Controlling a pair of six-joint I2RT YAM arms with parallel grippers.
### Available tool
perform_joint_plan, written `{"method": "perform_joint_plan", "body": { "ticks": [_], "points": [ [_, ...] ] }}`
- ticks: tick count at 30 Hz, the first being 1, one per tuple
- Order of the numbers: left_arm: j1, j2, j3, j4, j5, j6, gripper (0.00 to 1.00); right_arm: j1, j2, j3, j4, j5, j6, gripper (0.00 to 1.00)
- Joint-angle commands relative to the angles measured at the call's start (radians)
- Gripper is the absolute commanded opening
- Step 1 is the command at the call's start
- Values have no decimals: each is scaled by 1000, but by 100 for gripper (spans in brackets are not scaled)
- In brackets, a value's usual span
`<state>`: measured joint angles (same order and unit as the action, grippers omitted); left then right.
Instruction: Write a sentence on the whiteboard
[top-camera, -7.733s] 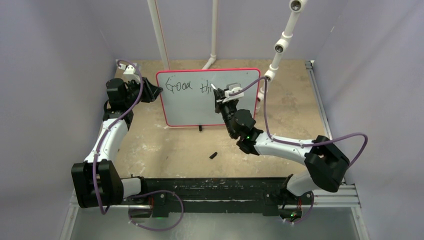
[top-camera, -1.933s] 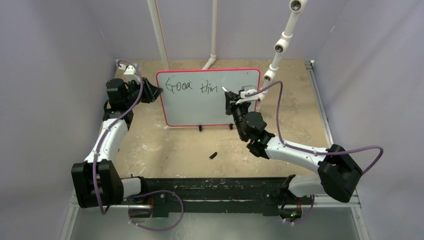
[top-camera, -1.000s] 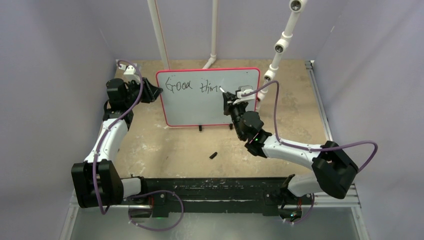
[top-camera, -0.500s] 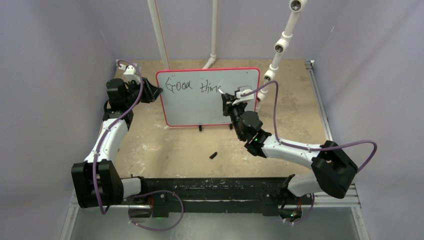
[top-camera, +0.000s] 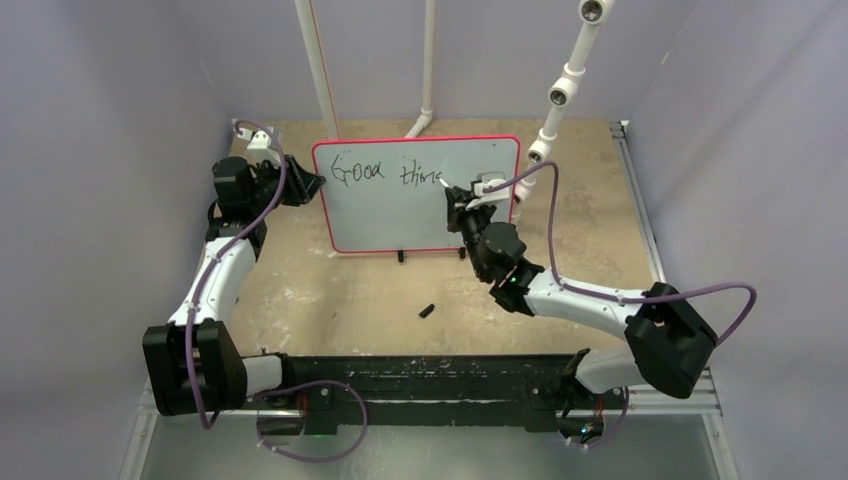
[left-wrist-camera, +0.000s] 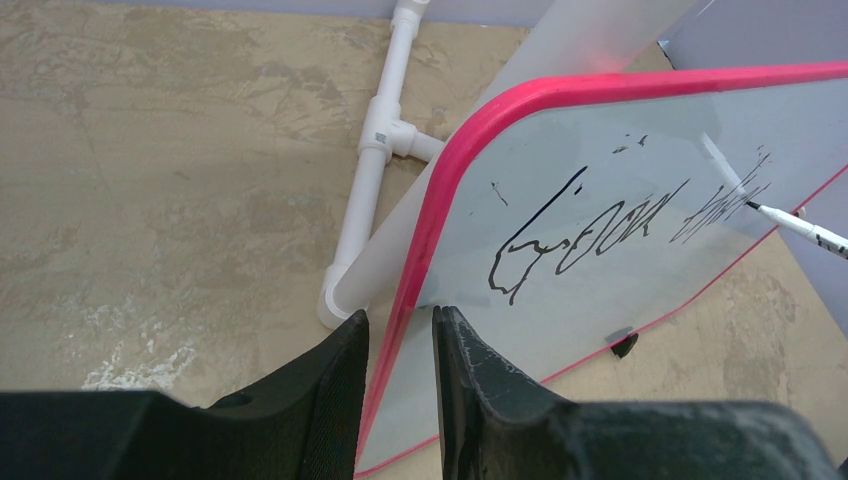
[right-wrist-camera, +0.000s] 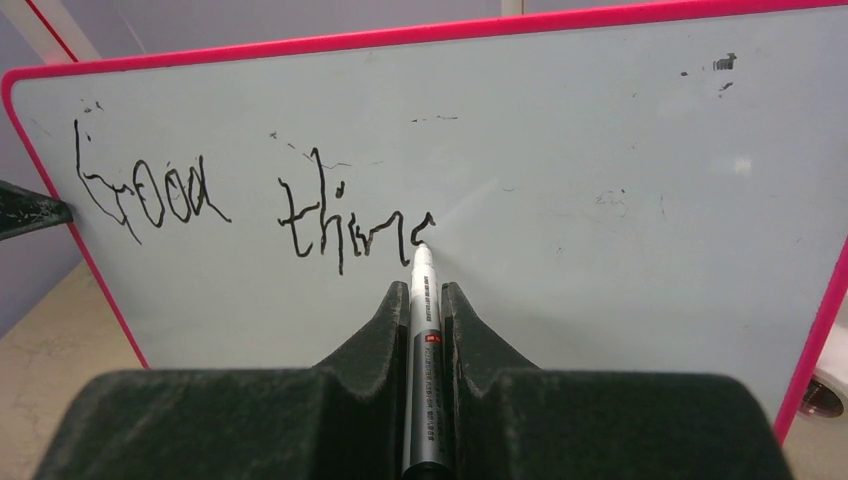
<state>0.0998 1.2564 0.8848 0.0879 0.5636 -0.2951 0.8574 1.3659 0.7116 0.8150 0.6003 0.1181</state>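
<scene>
Standing upright on the worktop (top-camera: 330, 290), the whiteboard (top-camera: 400, 220) shows the sentence (right-wrist-camera: 341, 240) unfinished, with the marker (right-wrist-camera: 423, 340) tip on its last stroke. The right claw (right-wrist-camera: 424, 292) is clamped on the marker; the left claw (left-wrist-camera: 400, 330) pinches the board's left rim. Too much push could skid the board and skew the letters.

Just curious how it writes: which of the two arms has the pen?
The right end effector, shut on the marker whose tip touches the whiteboard. The left end effector only grips the board's pink edge.
</scene>
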Motion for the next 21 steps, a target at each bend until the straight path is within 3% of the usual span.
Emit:
{"method": "perform_joint_plan", "body": {
  "ticks": [1, 21],
  "points": [
    [-1, -18, 0, 24, 0, 14, 29, -8, -27, 25, -4, 72, -36, 0],
    [0, -18, -1, 25, 2, 12, 29, -8, -12, 47, 24, 80, -58, 0]
  ]
}}
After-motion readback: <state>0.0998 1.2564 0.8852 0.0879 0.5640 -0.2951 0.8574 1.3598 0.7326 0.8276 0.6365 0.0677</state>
